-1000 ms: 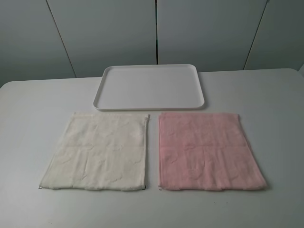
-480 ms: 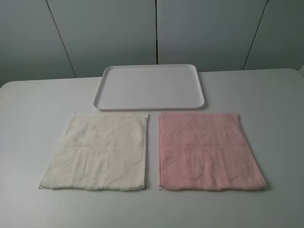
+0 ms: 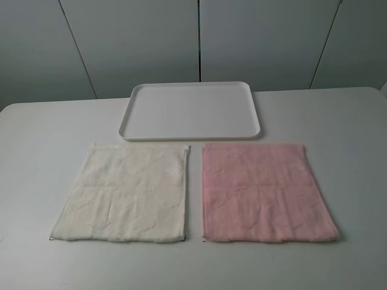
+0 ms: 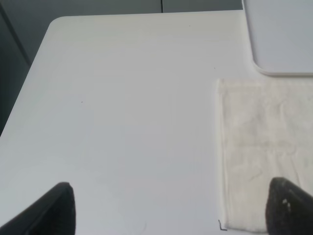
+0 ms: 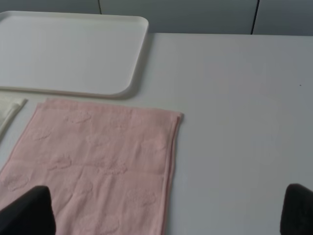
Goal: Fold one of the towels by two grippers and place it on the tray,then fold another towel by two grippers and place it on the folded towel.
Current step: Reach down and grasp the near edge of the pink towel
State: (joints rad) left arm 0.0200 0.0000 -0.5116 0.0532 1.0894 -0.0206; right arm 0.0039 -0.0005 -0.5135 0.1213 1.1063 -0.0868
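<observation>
We see the pale pink towel point(image 3: 266, 192) lying flat and unfolded on the white table point(image 3: 48, 127), on the right of the high view. Its far edge is just in front of the white tray point(image 3: 190, 110), apart from the rim. The towel is close to square, so we cannot name a long axis. Its edges run square to the tray's near rim, and its near edge looks a little wider than its far edge. The cream towel point(image 3: 124, 193) lies just beside it on the left, also flat, with a narrow strip of table between the two. The tray sits at the back of the table, and its long axis runs left to right.

The left gripper point(image 4: 171, 210) has its jaws spread wide and nothing between them. One finger point(image 4: 288, 208) shows against the outer edge of the cream towel point(image 4: 264, 152), the other against bare table. Neither touches. The right gripper point(image 5: 161, 210) is likewise wide apart and holds nothing. One finger point(image 5: 27, 210) shows over the pink towel point(image 5: 98, 166) and the other over bare table beyond the towel's outer edge. The tray's corner point(image 5: 132, 58) appears past the towel.

Compared with a second ago, we find both towels and the tray in the same places and the same orientation in the high view.
</observation>
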